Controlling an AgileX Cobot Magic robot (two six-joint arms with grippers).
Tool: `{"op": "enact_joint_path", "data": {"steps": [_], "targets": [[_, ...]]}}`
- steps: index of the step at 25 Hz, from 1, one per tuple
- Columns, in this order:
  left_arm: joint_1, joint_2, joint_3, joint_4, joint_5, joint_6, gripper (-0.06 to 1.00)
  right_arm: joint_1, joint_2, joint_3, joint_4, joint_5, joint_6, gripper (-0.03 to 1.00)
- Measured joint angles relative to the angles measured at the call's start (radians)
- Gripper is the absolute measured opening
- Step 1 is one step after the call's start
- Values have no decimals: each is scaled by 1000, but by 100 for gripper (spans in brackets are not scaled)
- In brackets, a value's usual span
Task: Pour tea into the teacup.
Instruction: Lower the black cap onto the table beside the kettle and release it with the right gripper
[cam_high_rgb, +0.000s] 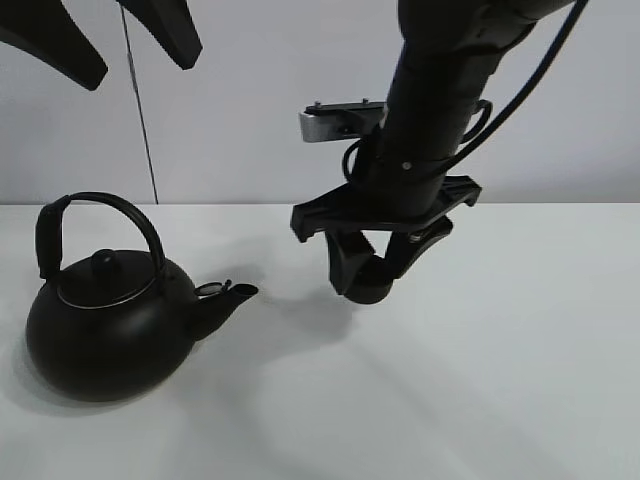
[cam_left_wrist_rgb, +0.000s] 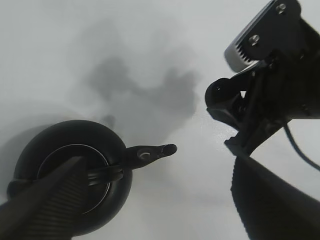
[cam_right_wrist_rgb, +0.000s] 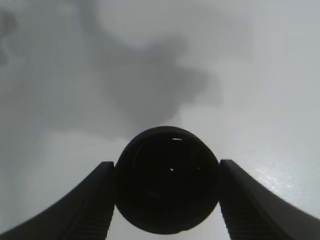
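The right claw (cam_high_rgb: 370, 278) grips the small black teacup (cam_right_wrist_rgb: 167, 180) in the middle of the picture. The left claw (cam_high_rgb: 138, 68) hangs wide at the upper left. The kettle (cam_high_rgb: 110, 330) sits lower left, its spout apart from the cup. White table (cam_high_rgb: 500, 400) spreads across the lower right.

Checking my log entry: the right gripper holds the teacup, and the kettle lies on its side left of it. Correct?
Not quite. The kettle stands upright on its base, handle up, as the exterior high view shows. The rest holds: the right gripper holds the teacup, with the kettle left of it.
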Motion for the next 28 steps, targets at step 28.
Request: {"op": "enact_joint_path", "data": {"steps": [28], "targets": [[0, 0, 0, 0, 0, 0, 57, 131, 154, -65, -41, -23, 3, 40]]}}
